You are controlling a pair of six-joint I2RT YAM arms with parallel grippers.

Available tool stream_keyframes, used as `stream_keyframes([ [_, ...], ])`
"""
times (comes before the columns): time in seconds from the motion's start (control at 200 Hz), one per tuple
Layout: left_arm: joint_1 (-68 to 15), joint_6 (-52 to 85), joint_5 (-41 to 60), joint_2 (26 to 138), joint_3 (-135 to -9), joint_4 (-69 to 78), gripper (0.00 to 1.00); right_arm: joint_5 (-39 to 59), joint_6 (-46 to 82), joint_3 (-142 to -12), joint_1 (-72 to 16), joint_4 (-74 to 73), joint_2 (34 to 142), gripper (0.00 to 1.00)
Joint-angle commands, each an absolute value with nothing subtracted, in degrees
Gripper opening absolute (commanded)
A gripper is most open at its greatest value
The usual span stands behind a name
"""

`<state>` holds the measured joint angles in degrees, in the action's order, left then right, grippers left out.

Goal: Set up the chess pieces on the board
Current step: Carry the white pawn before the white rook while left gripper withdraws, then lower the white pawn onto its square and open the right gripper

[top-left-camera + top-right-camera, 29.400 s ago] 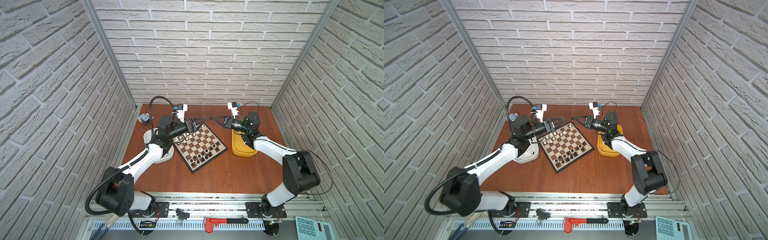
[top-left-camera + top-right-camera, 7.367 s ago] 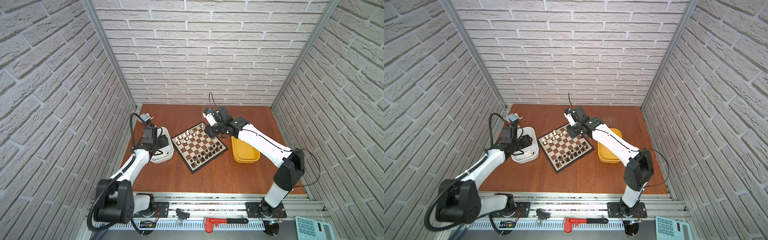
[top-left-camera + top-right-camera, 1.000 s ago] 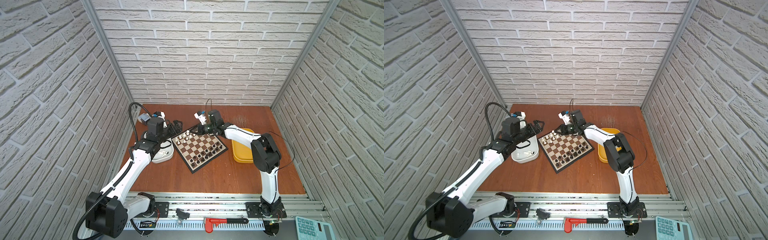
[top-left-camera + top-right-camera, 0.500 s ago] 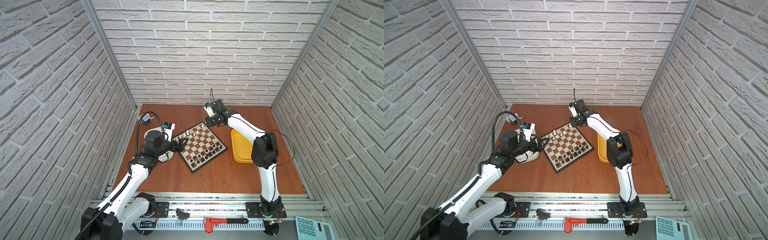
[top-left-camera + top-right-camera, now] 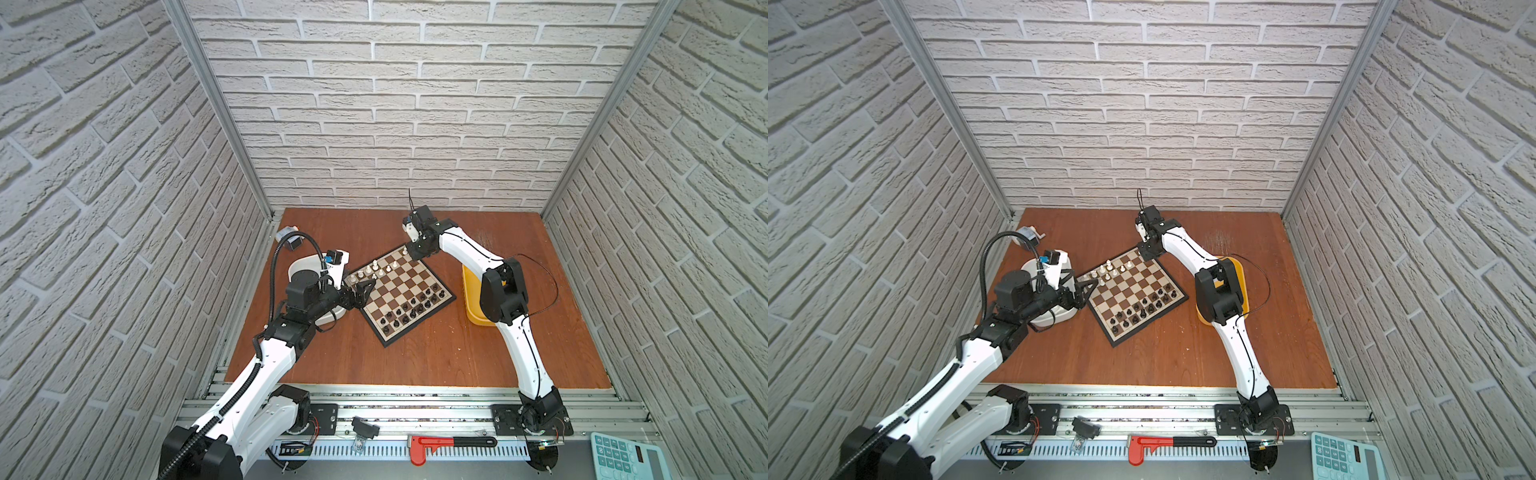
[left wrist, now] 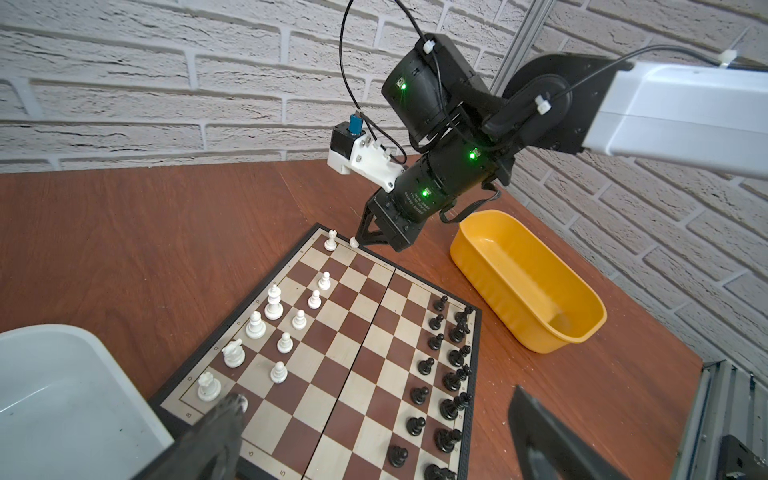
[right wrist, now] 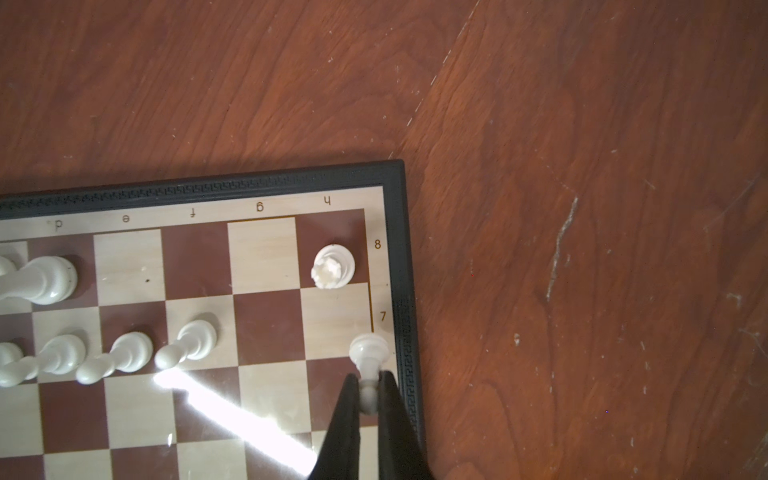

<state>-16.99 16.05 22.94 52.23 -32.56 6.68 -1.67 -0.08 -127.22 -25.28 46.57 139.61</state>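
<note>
The board (image 5: 417,286) (image 5: 1143,281) lies askew on the brown table. Black chess pieces (image 6: 451,357) fill two rows on its near-right side. Several white chess pieces (image 6: 274,305) stand along its far-left side. My right gripper (image 7: 368,390) (image 5: 410,249) is shut on a white pawn (image 7: 369,351) (image 6: 354,242), low over the board's far corner beside a white rook (image 7: 333,266). The left gripper (image 6: 374,424) (image 5: 365,286) hangs open over the board's left corner. A bit of white shows by one of its fingertips (image 6: 226,415).
A yellow tub (image 5: 471,299) (image 6: 528,282) stands right of the board, partly under my right arm. A white tub (image 5: 307,266) (image 6: 62,395) sits left of the board, under the left arm. Brick walls close in three sides.
Over the last second the left gripper shifted near the board's left corner. The right gripper went from the white rows to the far corner.
</note>
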Motion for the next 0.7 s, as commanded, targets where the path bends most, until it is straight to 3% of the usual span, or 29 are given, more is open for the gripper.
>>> stream_keyframes([
  [0.0, -16.61, 15.20, 22.41, 52.28, -31.72, 11.05, 0.98, -0.81, -0.74, -129.30, -26.10, 47.03, 139.83, 0.06],
  [0.695, -15.38, 16.69, 22.61, 52.47, -31.25, 12.70, 0.98, 0.26, -0.70, -131.92, -26.28, 48.87, 143.29, 0.07],
])
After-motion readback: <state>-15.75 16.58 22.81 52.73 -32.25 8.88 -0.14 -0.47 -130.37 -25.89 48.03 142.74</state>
